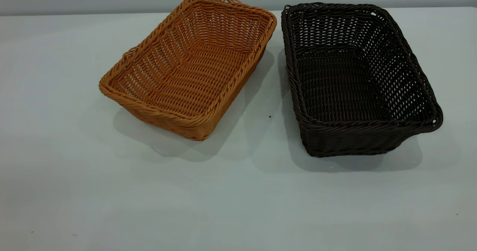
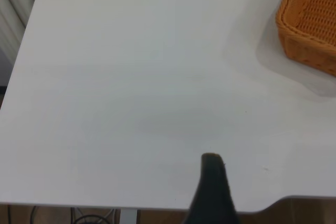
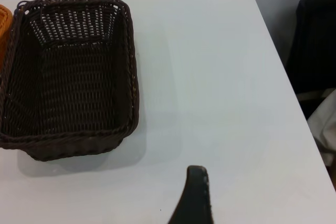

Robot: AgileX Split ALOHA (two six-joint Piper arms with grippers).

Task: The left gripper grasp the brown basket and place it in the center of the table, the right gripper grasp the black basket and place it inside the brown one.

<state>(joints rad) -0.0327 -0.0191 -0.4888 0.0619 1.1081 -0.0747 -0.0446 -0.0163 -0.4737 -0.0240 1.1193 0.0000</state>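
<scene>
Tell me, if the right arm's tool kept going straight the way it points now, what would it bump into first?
Probably nothing but bare table. In its wrist view one tip of the right tool aims past the black basket, which sits off to one side. Depth is hard to judge, so that's a guess.

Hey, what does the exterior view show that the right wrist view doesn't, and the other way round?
Only the exterior view shows the whole brown basket, its small loop at the far end. Only the right wrist view shows one finger of the right gripper, above bare table beside the black basket, and the table's rounded corner. Both show the black basket resting on the table, beside the brown one.
</scene>
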